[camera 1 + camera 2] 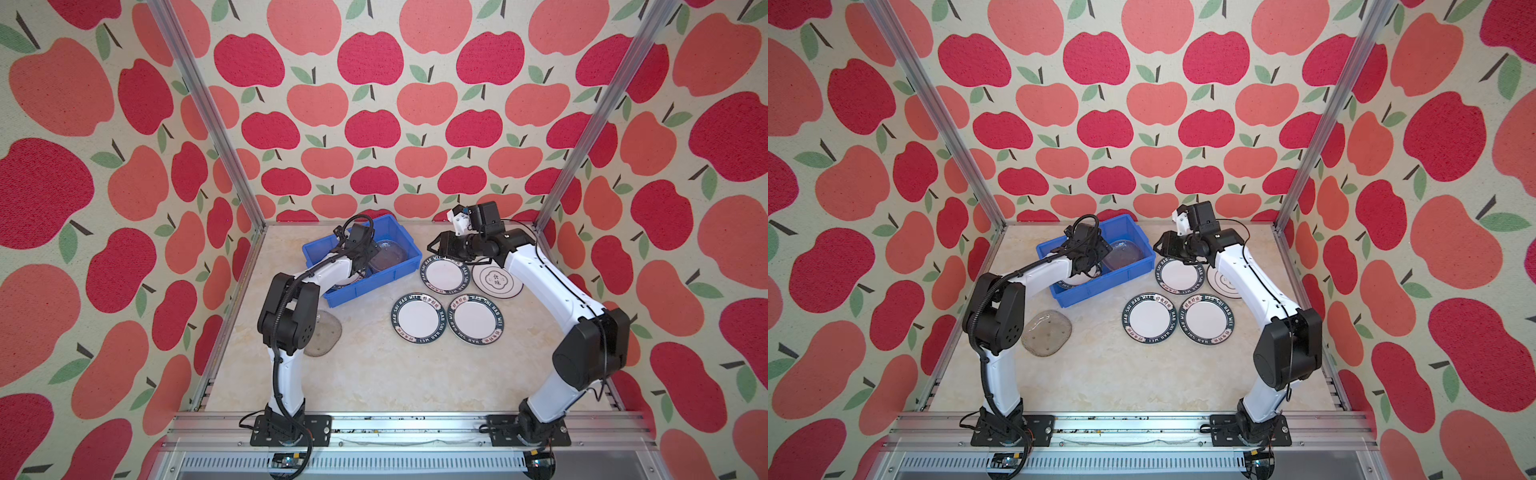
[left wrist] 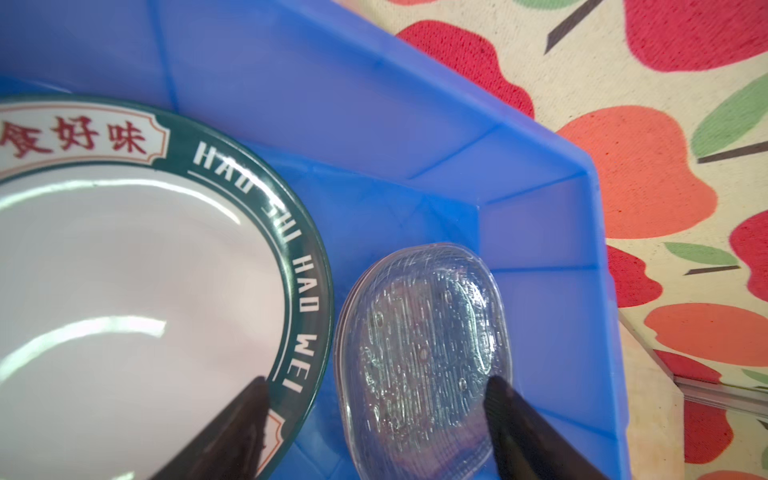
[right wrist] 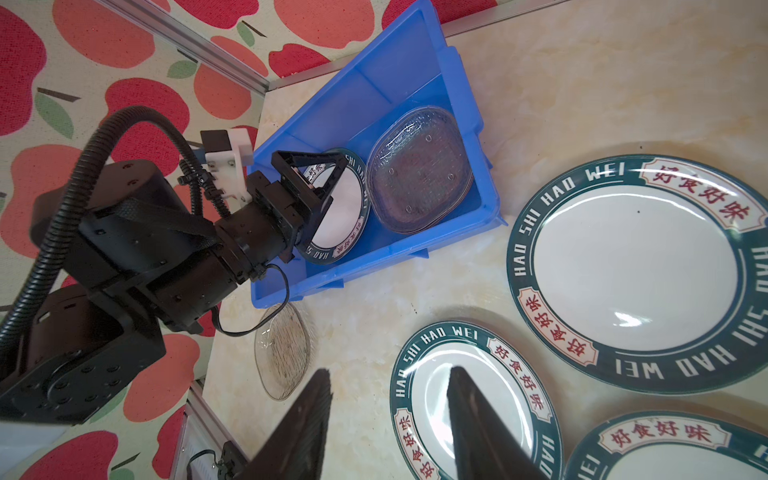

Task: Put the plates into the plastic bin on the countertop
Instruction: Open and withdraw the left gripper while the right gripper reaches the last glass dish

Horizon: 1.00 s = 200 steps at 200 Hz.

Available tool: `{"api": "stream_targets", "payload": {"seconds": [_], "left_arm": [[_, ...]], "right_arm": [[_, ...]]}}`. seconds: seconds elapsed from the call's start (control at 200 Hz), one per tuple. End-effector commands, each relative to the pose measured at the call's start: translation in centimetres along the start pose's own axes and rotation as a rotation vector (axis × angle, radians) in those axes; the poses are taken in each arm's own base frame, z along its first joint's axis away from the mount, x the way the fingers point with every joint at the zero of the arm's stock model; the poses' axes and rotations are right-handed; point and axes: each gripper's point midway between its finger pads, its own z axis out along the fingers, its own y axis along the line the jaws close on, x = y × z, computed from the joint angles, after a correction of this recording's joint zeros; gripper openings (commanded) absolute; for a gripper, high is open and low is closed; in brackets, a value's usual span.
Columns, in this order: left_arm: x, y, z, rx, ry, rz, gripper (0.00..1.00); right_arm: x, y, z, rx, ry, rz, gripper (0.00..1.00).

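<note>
The blue plastic bin stands at the back left of the countertop. Inside it lie a green-rimmed plate and a stack of glass plates. My left gripper hangs open over them, holding nothing. Three green-rimmed plates, a black-ringed plate and one glass plate lie on the countertop. My right gripper hovers open above the countertop, beside the rearmost green-rimmed plate, with nothing between its fingers.
Aluminium rails frame the countertop, and apple-patterned walls close it in on three sides. The left arm's elbow hangs over part of the loose glass plate. The right forearm covers an edge of the black-ringed plate.
</note>
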Motion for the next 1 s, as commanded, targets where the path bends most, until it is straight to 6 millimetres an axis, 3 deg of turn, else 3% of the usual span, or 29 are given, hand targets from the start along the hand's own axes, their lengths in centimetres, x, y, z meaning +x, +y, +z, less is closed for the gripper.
{"api": "stream_targets", "payload": {"seconds": [0.0,0.11,0.175,0.225,0.28,0.37,0.435,0.505,0.68,0.805,0.876,0.996], "left_arm": [[-2.3,-3.0,-2.6,0.085,-0.051,0.117,0.99],[-2.9,-4.3,-4.4,0.142,-0.029,0.151,0.99],[-2.7,-4.9,-6.2,0.193,-0.001,0.165,0.99],[-2.2,-5.1,-8.1,0.23,0.019,0.182,0.99],[-1.3,-4.9,-10.3,0.266,0.051,0.2,0.99],[0.4,-3.7,-14.3,0.294,0.091,0.23,0.99],[1.6,-2.2,-17.1,0.299,0.107,0.243,0.99],[2.6,-0.2,-20.4,0.28,0.089,0.254,0.99],[4.5,6.3,-26.9,0.244,0.026,0.195,0.99],[6.3,10.7,-29.2,0.216,0.019,0.149,0.96],[7.3,12.6,-30.0,0.22,0.016,0.124,0.95],[8.7,15.0,-30.8,0.247,0.008,0.076,0.95]], "right_arm": [[0.2,1.0,0.6,-0.038,0.017,-0.013,0.48],[0.9,2.3,0.7,-0.044,0.029,-0.067,0.47],[1.9,4.2,0.7,-0.082,0.049,-0.133,0.46],[3.1,5.7,0.7,-0.109,0.064,-0.187,0.47],[5.0,7.5,1.0,-0.145,0.08,-0.242,0.54],[8.4,9.8,1.7,-0.194,0.116,-0.29,0.57],[11.0,10.6,2.3,-0.199,0.158,-0.307,0.56],[13.5,11.4,2.9,-0.214,0.205,-0.318,0.49],[19.3,13.7,4.8,-0.248,0.306,-0.372,0.39],[22.0,14.6,6.9,-0.263,0.347,-0.379,0.3],[23.3,14.9,8.5,-0.262,0.367,-0.383,0.29],[25.0,15.1,11.3,-0.251,0.4,-0.385,0.44]]}}
